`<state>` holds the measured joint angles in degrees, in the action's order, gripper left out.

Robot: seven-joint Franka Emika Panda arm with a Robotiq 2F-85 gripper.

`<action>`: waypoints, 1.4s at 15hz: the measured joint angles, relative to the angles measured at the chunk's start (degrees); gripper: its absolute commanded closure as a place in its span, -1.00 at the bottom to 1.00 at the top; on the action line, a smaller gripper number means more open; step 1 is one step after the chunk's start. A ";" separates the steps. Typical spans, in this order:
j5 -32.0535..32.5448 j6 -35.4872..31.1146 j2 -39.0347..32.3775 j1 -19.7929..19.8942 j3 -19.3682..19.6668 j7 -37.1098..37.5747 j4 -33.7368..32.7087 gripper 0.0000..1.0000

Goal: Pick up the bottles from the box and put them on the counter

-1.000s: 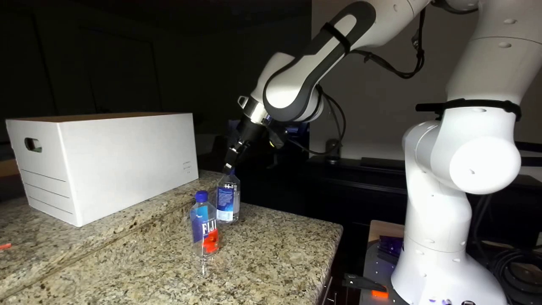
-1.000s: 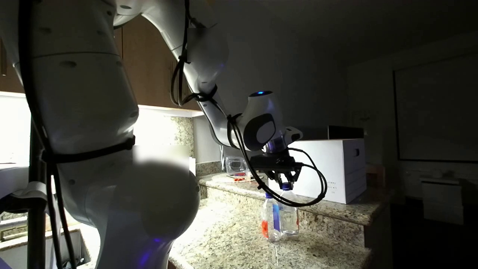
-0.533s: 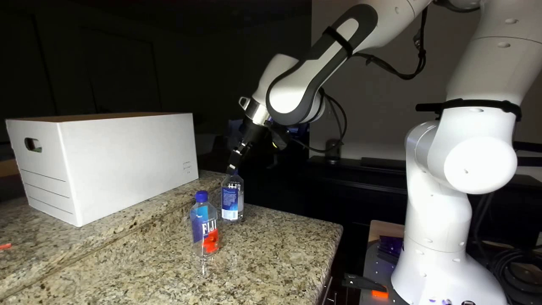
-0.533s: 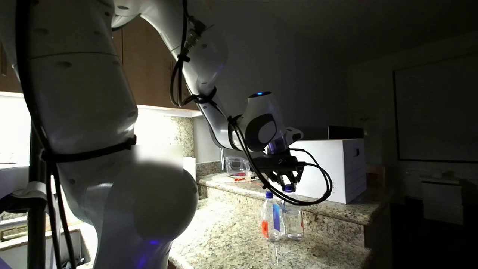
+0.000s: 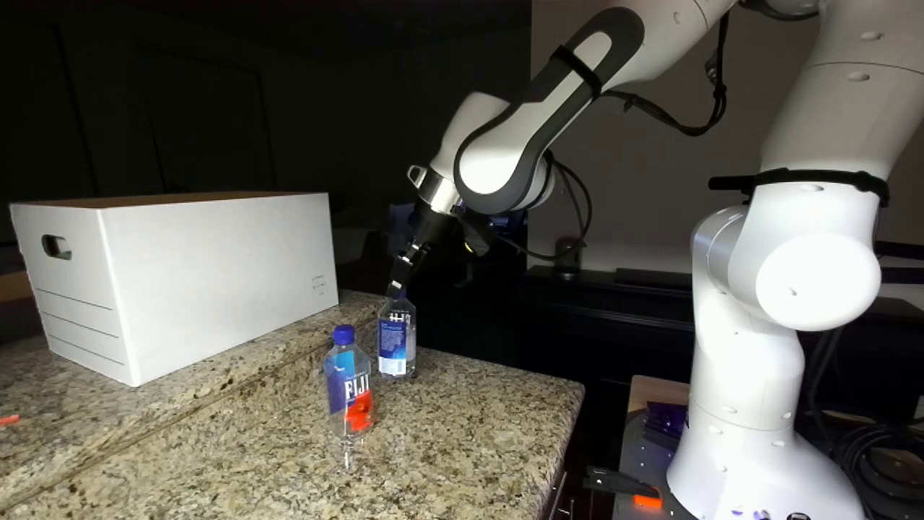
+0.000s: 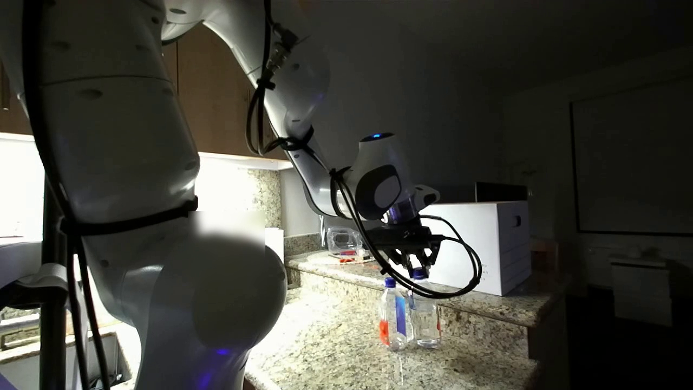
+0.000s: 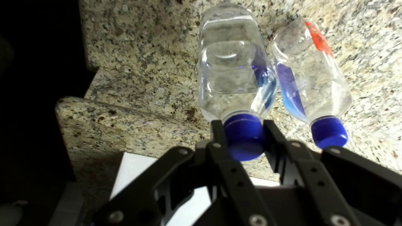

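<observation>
Speckled counter (image 5: 469, 440), mostly dark room (image 6: 465, 97). I've got a bottle (image 7: 232, 72) right under my gripper (image 7: 243, 133), cap (image 7: 245, 141) pinched in it.

The counter (image 5: 462, 448) is speckled beige and brown. The box (image 5: 224, 285) is white, its end ruled with thin dark lines (a sliver of brown shows inside). One bottle (image 5: 349, 383) is clear, with a deep blue cap (image 5: 343, 334), a label (image 5: 337, 386) of blue and lighter blue, white lettering and a red-orange patch (image 5: 359, 413). The other bottle (image 7: 234, 69) is clear too, its label (image 5: 393, 350) blue and white, its cap (image 7: 245, 142) equally blue. The gripper (image 7: 243, 131) is black; the arm (image 5: 747, 375) is white with dark grey trim.
</observation>
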<state>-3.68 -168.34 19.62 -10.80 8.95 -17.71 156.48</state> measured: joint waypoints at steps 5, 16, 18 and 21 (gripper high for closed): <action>-0.02 0.00 0.00 0.00 -0.03 0.11 0.00 0.71; -0.04 0.15 0.00 -0.01 -0.10 0.15 0.07 0.33; -0.05 0.21 0.00 -0.02 -0.10 0.15 0.13 0.33; -0.05 0.21 0.00 -0.02 -0.10 0.15 0.16 0.71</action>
<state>-3.73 -168.13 19.62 -10.82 8.85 -17.56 156.64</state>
